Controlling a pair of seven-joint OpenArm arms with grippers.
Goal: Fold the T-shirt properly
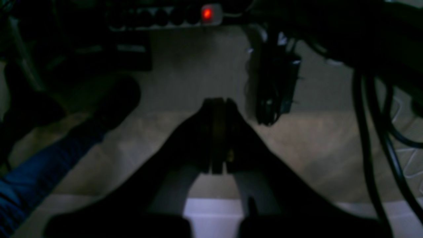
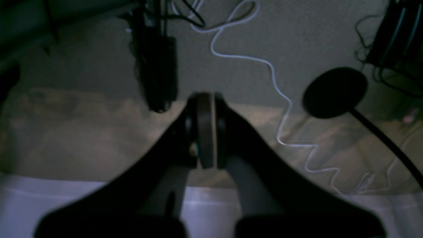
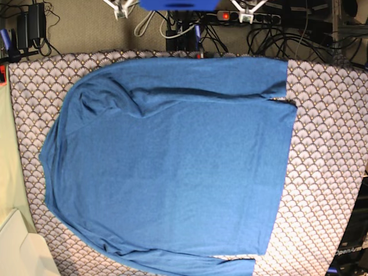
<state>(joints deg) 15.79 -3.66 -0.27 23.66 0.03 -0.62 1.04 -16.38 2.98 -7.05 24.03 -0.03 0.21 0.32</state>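
Observation:
The blue long-sleeved T-shirt [image 3: 172, 167] lies spread flat on the patterned table cover [image 3: 328, 144] in the base view. Its collar end is at the left and its hem at the right. One sleeve [image 3: 230, 77] lies along the top edge, the other along the bottom edge [image 3: 230, 265]. Neither gripper shows over the table in the base view. In the left wrist view my left gripper [image 1: 218, 102] is shut and empty, over bare floor. In the right wrist view my right gripper [image 2: 206, 97] is shut and empty, also over floor. The shirt does not show in either wrist view.
A power strip with a red light [image 1: 206, 14] and dark cables [image 1: 373, 132] lie behind the table. A blue rod-like thing [image 1: 36, 172] with a dark end is at the left. A white cable [image 2: 274, 82] and a round dark stand base [image 2: 333, 92] are on the floor.

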